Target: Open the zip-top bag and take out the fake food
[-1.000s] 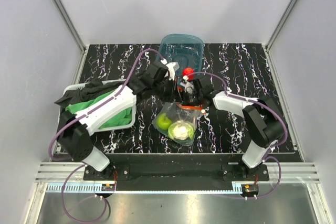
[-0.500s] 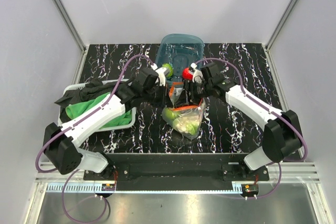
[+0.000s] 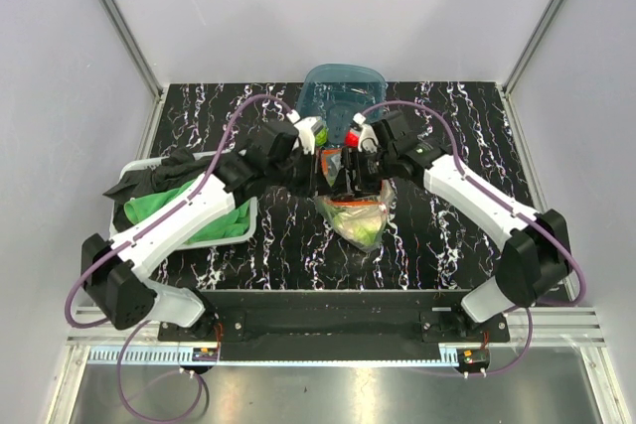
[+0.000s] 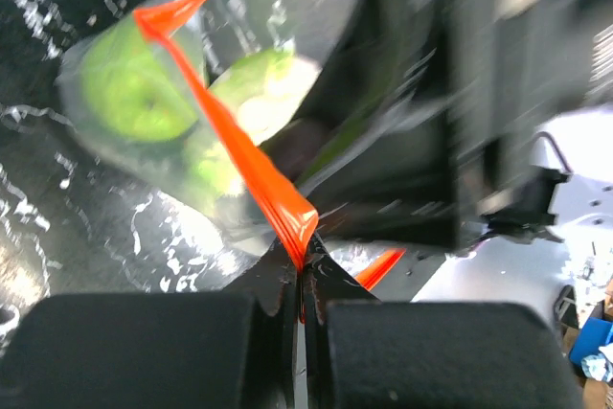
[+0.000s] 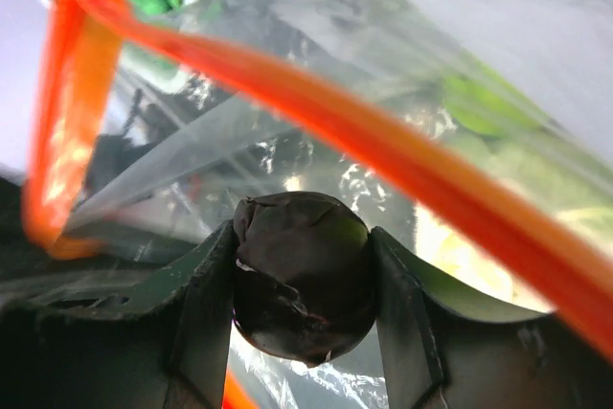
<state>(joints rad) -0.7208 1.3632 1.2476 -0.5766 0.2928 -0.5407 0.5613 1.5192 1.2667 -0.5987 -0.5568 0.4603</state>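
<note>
Orange zip strip (image 4: 244,165) of the bag (image 3: 355,215) is pinched in the left pincer (image 4: 302,280), so the pouch is hung above the desk's (image 3: 447,235) middle, mouth up, with green food (image 4: 134,93) sagging low inside. A dark piece (image 5: 302,275) is clamped in the right pincer (image 5: 303,284) at the mouth, judged ready for lifting out; whether film lies between cannot be told. A tub (image 3: 343,91) stands at the far edge.

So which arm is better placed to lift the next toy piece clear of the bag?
The right, probably. The right gripper is shut on a small dark piece at the open mouth of the zip-top bag. The left gripper is busy pinching the orange zip strip, holding the bag.
</note>
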